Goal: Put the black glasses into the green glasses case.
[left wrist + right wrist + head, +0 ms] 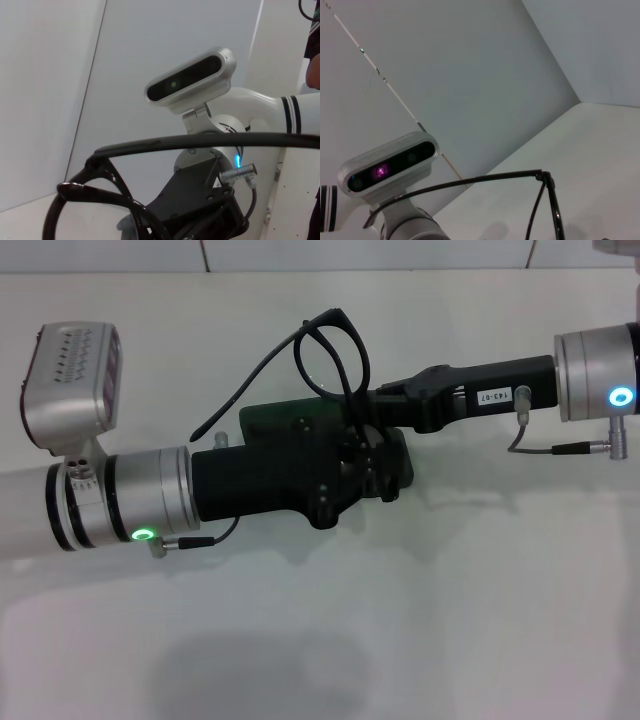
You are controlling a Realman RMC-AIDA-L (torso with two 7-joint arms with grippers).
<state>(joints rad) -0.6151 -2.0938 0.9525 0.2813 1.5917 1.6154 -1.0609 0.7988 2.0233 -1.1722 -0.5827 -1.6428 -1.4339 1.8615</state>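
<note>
My 2 tools, left [360,465] and right [395,395], meet over the dark green hard case [262,420] at centre desk [450,620]; thin black-framed glasses [330,355] are up in the air there. I can't tell either grip. I judge it mid-handover; next, lowering them into the case.

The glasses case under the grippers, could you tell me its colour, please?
Dark green; the green glasses case shows best in the head view.

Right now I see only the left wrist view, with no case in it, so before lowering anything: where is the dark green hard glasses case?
Observer: Head view shows the dark green hard glasses case on the white table, mostly hidden under the left gripper.
Operator: And the thin black-framed glasses?
Observer: Lifted, by the case's far side, one temple arm trailing toward the robot's left.
Operator: And the right gripper?
Observer: It comes in from the robot's right, meeting the frames there.
</note>
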